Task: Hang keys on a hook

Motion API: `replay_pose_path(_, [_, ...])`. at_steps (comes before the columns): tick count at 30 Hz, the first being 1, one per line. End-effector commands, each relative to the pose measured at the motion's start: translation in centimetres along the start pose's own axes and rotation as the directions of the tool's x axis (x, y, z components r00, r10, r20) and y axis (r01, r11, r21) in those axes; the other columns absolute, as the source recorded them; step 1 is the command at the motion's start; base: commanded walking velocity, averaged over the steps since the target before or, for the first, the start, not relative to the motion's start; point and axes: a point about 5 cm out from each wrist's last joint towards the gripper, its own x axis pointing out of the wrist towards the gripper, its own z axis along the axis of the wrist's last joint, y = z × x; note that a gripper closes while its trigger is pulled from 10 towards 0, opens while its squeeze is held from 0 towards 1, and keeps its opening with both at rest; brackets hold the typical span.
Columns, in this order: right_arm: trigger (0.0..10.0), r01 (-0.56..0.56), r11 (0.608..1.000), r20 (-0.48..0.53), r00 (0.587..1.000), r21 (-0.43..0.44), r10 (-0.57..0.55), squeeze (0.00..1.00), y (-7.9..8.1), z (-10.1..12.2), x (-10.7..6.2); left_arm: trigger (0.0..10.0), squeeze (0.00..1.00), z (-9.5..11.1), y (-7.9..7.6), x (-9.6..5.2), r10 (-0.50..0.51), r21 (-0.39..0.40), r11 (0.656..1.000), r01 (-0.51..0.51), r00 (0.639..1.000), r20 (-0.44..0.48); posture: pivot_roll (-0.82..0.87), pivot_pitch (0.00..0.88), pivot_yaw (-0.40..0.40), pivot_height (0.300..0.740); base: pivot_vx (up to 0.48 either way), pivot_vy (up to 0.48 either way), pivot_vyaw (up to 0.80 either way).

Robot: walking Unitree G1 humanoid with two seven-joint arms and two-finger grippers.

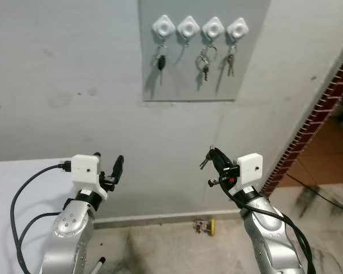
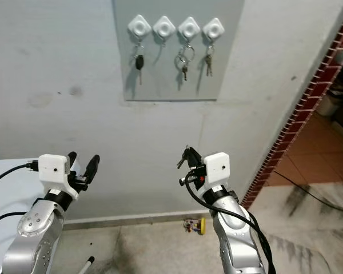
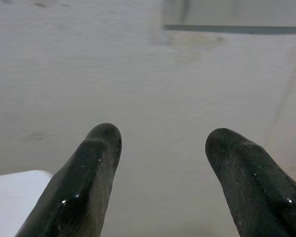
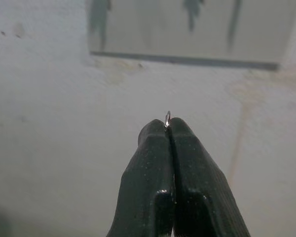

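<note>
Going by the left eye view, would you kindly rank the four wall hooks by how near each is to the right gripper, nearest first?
The right gripper is shut on keys, below the hook board.
1. Rightmost hook, holding keys.
2. Third hook, holding a key ring.
3. Second hook, bare.
4. Leftmost hook, holding a black key.
The first two are a close call.

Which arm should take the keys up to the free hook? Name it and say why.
Right. The right pincer is already shut on the keys, below and to the right of the empty second hook. The left pincer is open and holds nothing.
</note>
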Motion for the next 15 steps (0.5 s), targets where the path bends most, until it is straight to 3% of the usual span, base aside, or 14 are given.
replay_pose_path(1, [10.0, 0.006, 1.000, 0.017, 1.000, -0.005, -0.006, 0.00, -0.29, 0.42, 0.07, 10.0, 0.00, 0.33, -0.05, 0.18, -0.015, -0.001, 1.000, 0.015, 1.000, 0.007, -0.12, 0.002, 0.024, 0.740, 0.300, 0.000, 0.00])
replay_pose_path(15, [10.0, 0.007, 1.000, 0.015, 1.000, -0.004, -0.007, 0.00, -0.39, 0.38, 0.04, 10.0, 0.00, 0.49, 0.06, 0.36, -0.009, -0.022, 1.000, 0.009, 1.000, 0.012, -0.12, 0.003, 0.023, 0.740, 0.347, 0.000, 0.00])
